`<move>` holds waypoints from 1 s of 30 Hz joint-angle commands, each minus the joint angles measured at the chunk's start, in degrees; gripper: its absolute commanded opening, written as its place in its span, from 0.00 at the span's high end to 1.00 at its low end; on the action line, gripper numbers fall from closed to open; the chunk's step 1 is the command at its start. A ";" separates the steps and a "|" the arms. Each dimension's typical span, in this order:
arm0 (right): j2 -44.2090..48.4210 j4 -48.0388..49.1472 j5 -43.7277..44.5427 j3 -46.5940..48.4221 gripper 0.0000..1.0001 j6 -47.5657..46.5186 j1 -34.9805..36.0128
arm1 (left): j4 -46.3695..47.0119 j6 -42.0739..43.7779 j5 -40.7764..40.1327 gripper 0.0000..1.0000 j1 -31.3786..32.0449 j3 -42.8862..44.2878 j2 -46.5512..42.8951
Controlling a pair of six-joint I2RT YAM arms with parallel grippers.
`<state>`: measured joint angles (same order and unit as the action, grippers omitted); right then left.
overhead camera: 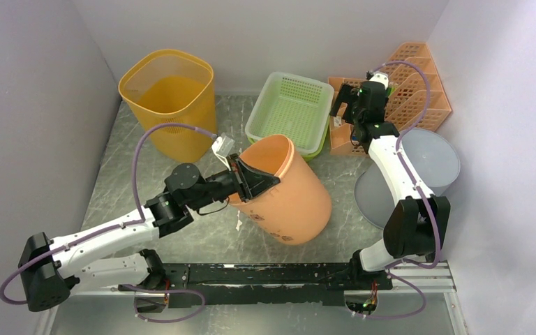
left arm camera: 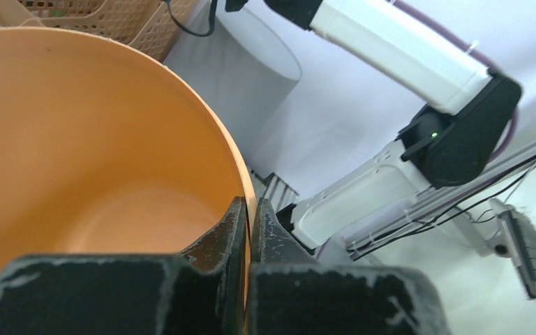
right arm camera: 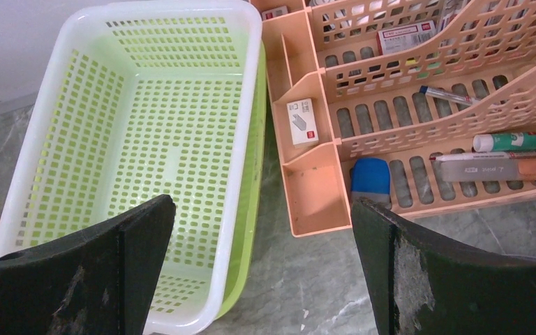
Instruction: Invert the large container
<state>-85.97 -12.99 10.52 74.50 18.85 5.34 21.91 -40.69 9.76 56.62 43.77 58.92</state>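
At the near edge of the grey surface (overhead camera: 209, 244) the two arms' bases sit side by side. The left arm reaches to the middle, where the left gripper (overhead camera: 255, 178) has its fingers (left arm camera: 234, 223) closed on the rim of the orange container (overhead camera: 286, 199), one finger inside the wall and one outside. The container stands tilted at the centre of the surface, its base low toward the near edge and its open mouth raised toward the far left corner. By the right edge a grey tub (overhead camera: 436, 157) stands partly hidden behind the right arm. Farther back, the right gripper (overhead camera: 352, 105) hangs with its fingers (right arm camera: 139, 237) spread wide and holding nothing, above the gap between a green basket (overhead camera: 289, 108) at the far edge and a peach organizer (overhead camera: 419, 91) in the far right corner; pens (right arm camera: 509, 142) lie in the organizer's trays. A yellow basket (overhead camera: 181, 136) stands upright in the far left corner, just beside the green one.
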 commanded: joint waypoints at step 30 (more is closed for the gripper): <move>-0.71 3.89 -1.47 -2.95 0.00 0.93 -0.51 | 37.05 -22.61 8.30 0.93 -27.36 -35.47 9.29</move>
<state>-86.21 -10.57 9.41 72.44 19.51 5.30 61.58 -65.67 14.81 31.81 13.69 64.53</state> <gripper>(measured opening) 0.999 0.096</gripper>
